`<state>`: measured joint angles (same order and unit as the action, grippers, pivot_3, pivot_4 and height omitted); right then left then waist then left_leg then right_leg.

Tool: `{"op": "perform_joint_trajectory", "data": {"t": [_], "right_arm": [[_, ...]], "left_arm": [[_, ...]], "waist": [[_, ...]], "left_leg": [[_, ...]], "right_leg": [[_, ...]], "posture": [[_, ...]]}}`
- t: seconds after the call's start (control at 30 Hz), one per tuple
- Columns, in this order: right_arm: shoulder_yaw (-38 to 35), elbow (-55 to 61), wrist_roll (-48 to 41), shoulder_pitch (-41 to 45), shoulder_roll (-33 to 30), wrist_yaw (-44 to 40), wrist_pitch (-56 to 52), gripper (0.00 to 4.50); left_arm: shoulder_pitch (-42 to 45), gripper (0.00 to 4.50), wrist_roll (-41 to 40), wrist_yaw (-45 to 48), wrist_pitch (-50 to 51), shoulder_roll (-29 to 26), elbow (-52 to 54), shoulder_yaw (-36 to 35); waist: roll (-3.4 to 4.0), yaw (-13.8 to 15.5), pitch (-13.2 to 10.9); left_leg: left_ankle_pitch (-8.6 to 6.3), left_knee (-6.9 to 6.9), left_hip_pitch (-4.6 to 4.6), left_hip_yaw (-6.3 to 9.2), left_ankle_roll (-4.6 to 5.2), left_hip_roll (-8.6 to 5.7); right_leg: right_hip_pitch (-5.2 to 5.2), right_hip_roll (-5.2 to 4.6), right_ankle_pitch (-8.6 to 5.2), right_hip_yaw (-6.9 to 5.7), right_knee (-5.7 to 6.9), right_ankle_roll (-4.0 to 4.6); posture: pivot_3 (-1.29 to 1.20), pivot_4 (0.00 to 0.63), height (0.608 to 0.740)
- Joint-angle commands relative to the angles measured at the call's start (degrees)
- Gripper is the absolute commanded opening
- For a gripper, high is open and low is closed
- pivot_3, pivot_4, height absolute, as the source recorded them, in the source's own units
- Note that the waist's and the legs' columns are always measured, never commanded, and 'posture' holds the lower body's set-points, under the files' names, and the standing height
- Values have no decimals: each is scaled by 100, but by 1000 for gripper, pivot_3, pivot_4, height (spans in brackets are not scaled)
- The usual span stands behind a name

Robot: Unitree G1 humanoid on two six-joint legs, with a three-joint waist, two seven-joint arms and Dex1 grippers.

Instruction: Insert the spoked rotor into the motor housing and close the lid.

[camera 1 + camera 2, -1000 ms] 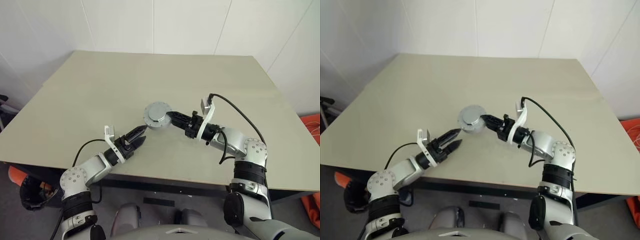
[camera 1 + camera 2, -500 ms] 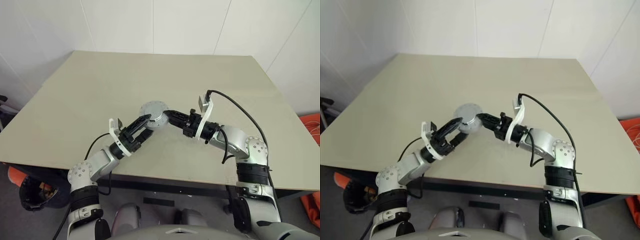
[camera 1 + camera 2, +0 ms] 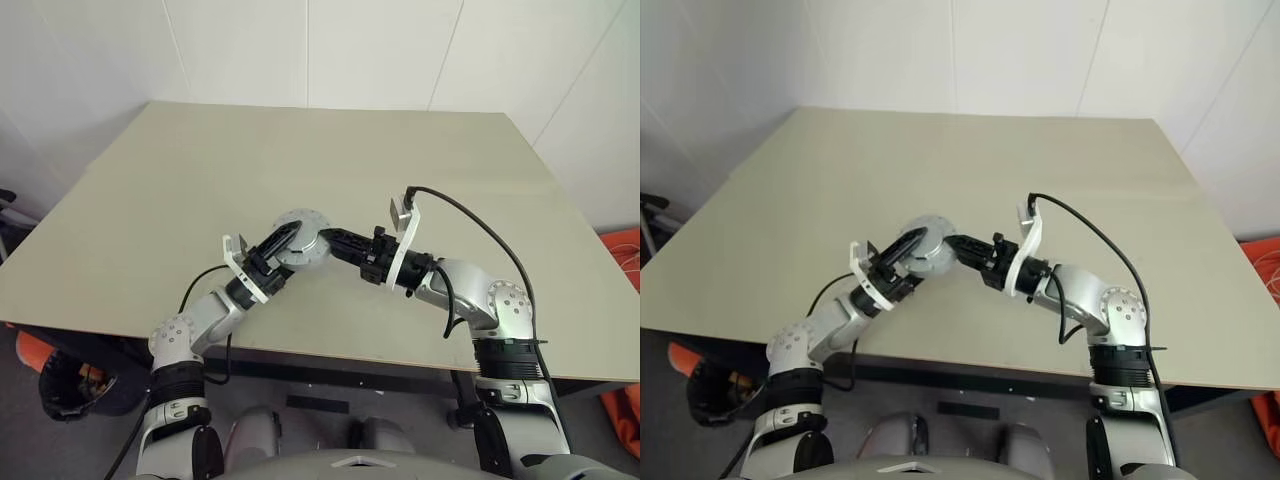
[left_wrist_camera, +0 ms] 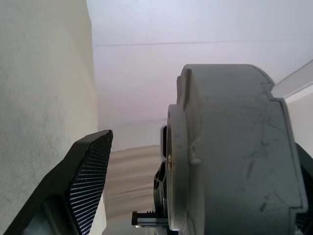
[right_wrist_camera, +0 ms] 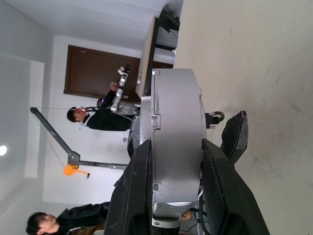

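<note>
A thick silvery-grey round metal part [image 3: 298,240] hangs just above the beige table [image 3: 200,170], its flat face with small holes turned up. That face looks like the lid on the motor housing. My right gripper [image 3: 325,241] is shut on its rim; the right wrist view has both black fingers [image 5: 139,196] clamped across the grey body [image 5: 178,132]. My left gripper [image 3: 284,250] stands open, its fingers either side of the part's opposite edge. One ribbed finger [image 4: 83,186] stays apart from the body [image 4: 230,147]. The spoked rotor is hidden.
The table's near edge [image 3: 330,355] runs just below both arms, and white walls stand behind it. In the right wrist view a person [image 5: 98,118] stands far off by a dark door and another person [image 5: 73,223] is nearer.
My left gripper has risen and moved right, from below and beside the part to straddling its edge with open fingers. My right gripper has carried the part slightly left.
</note>
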<state>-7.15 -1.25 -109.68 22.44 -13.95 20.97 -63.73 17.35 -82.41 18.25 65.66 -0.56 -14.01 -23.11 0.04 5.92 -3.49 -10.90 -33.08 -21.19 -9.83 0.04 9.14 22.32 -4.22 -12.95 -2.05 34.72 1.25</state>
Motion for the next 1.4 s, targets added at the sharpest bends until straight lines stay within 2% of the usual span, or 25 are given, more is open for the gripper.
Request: {"op": "perform_joint_trajectory", "data": {"t": [0.03,0.1,0.27,0.5,0.83,1.13,1.4], "right_arm": [[-11,436,-332,104,66,-161,68,1143],[1,425,-332,103,33,-178,79,1143],[81,327,-331,113,-125,-127,218,1143],[-10,144,216,36,-186,-210,619,1143],[8,154,301,-11,-199,-288,726,4454],[-62,27,651,-40,-254,-32,931,4500],[-80,159,743,-17,-252,-88,929,4500]], "left_arm": [[42,4053,-73,-63,102,-36,69,87],[12,3732,-123,-113,129,-47,105,85],[-55,2106,-250,-241,158,-62,225,81],[-104,2085,-360,-388,52,-20,355,99],[-117,2085,-539,-607,-71,35,482,153],[-141,2085,-358,-749,-527,145,724,67],[260,2085,869,-1186,-2380,145,774,-230]], "waist": [[0,1,0],[0,1,0],[-1,1,0],[-1,1,0],[-4,-2,-1],[-5,-4,-1],[-9,-13,-3]], "left_leg": [[0,0,0,0,0,0],[0,-3,0,0,0,0],[0,-6,0,1,0,-1],[0,-8,-1,2,0,-1],[0,-12,-2,3,0,-3],[0,-15,-4,3,0,-4],[0,-18,-6,6,0,-3]], "right_leg": [[0,0,0,0,0,0],[-1,0,1,0,1,-1],[-2,0,1,1,1,-2],[-3,0,2,0,1,-3],[-4,-1,5,0,1,-8],[-4,-1,5,0,1,-9],[-4,-1,8,-2,0,-15]], "posture": [[0,0,740],[0,0,740],[0,0,740],[0,0,740],[0,0,740],[0,0,740],[0,0,740]]}}
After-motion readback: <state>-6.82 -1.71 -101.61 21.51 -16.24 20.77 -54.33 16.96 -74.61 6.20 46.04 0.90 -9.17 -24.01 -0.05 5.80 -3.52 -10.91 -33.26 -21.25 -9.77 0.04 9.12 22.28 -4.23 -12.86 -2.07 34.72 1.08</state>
